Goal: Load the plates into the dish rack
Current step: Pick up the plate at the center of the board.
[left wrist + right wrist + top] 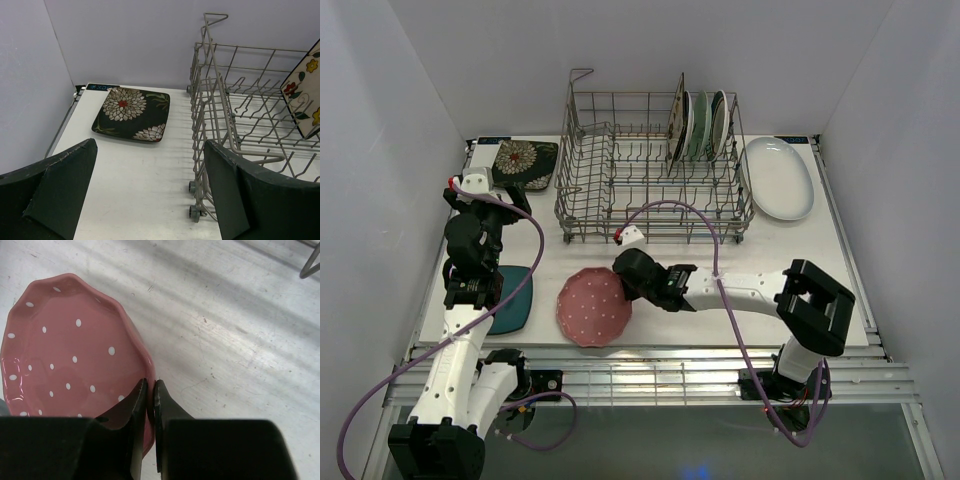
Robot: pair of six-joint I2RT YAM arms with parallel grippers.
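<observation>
The whole table (790, 245) is looked down on from above and behind in the top external view, with the dish rack (650, 190) in the upper middle. The left wrist view is taken well above the table and is faced toward the far wall (150, 40). In it the black floral plate (131, 113) and the left end of the dish rack (220, 125) are shown, both shared with the top view. The right wrist view is held very near and pointed steeply down at the pink dotted plate (65, 355), which is seen also in the lower middle of the top view.
</observation>
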